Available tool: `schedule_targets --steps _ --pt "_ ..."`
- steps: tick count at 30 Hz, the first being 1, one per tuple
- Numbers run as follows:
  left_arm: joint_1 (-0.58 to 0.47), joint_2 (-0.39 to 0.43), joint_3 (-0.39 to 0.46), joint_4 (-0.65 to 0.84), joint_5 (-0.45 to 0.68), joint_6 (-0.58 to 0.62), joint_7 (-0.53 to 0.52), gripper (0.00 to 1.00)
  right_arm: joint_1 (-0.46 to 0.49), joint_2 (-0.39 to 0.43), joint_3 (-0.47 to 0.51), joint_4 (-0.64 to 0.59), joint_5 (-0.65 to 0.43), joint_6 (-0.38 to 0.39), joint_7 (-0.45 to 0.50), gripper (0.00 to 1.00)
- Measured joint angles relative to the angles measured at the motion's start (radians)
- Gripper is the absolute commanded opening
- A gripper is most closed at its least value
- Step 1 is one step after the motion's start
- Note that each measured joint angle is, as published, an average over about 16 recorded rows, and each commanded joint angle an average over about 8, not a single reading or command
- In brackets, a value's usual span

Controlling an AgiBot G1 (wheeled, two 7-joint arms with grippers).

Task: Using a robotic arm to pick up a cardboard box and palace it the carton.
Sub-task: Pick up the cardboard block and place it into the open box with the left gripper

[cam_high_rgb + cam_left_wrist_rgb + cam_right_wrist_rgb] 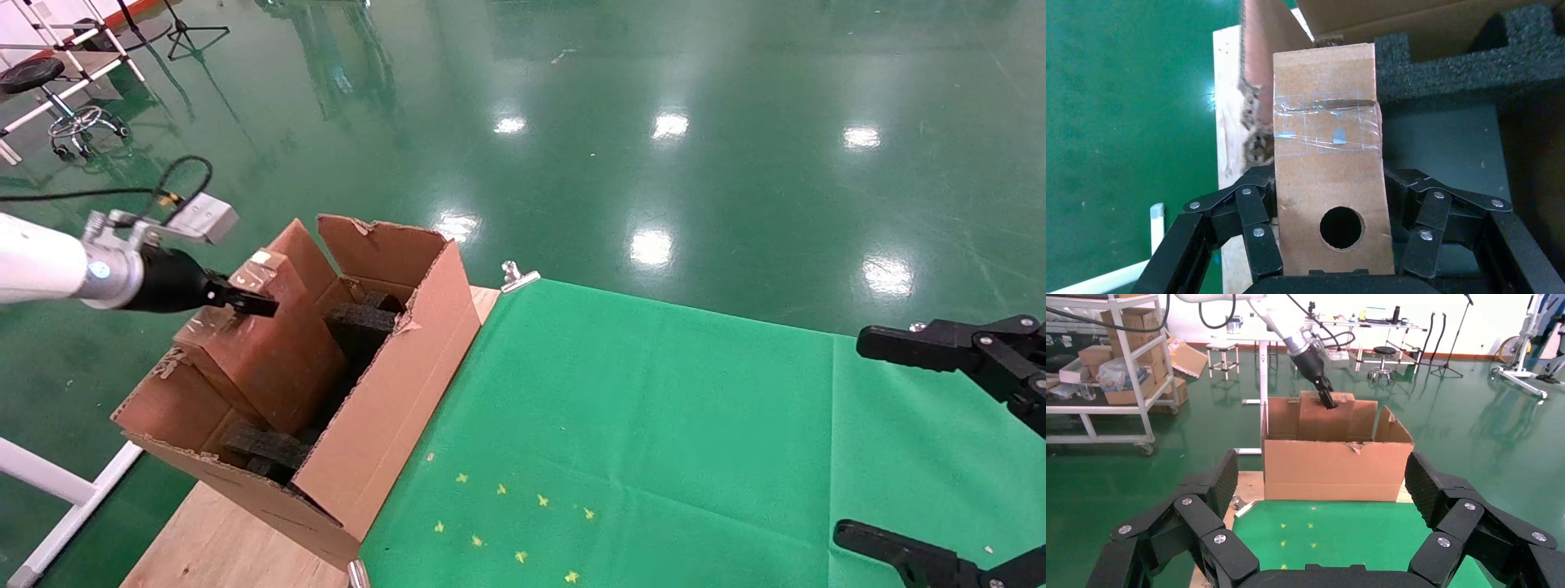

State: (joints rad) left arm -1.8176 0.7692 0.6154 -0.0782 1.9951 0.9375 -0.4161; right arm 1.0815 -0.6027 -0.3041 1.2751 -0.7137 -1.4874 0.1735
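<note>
The cardboard box (270,359), brown with clear tape, stands upright in the left part of the carton (392,408), its top above the rim. My left gripper (245,299), on the white arm (41,265), is shut on the box's top end. In the left wrist view the fingers (1254,208) clamp both sides of the box (1327,141), which has a round hole. In the right wrist view the box (1321,419) rises out of the carton (1333,471). My right gripper (856,439) is open and empty over the table's right side.
Black foam pieces (359,322) sit at the carton's two ends; one shows beside the box (1462,61). The carton sits on a wooden tabletop (212,539) beside a green cloth (654,425) with yellow marks (507,523). A metal clip (516,276) holds the cloth's far corner.
</note>
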Motion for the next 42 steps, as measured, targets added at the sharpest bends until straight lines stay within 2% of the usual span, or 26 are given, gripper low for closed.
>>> schedule_targets --steps 22,23,30,31,42 --pt "0.139 0.059 -0.022 0.065 -0.032 -0.155 0.038 0.00 0.000 0.000 -0.001 0.000 0.001 0.000 0.000 1.00" --pt "0.143 0.060 -0.022 0.067 -0.034 -0.159 0.038 0.06 0.000 0.000 -0.001 0.000 0.001 0.000 0.000 1.00" --pt "0.159 0.064 -0.027 0.076 -0.041 -0.174 0.039 0.93 0.000 0.001 -0.001 0.000 0.001 0.001 -0.001 1.00" --pt "0.160 0.065 -0.027 0.077 -0.041 -0.175 0.039 1.00 0.000 0.001 -0.001 0.000 0.001 0.001 -0.001 1.00" --pt "0.161 0.064 -0.028 0.078 -0.042 -0.174 0.039 1.00 0.000 0.001 -0.001 0.000 0.001 0.001 -0.001 1.00"
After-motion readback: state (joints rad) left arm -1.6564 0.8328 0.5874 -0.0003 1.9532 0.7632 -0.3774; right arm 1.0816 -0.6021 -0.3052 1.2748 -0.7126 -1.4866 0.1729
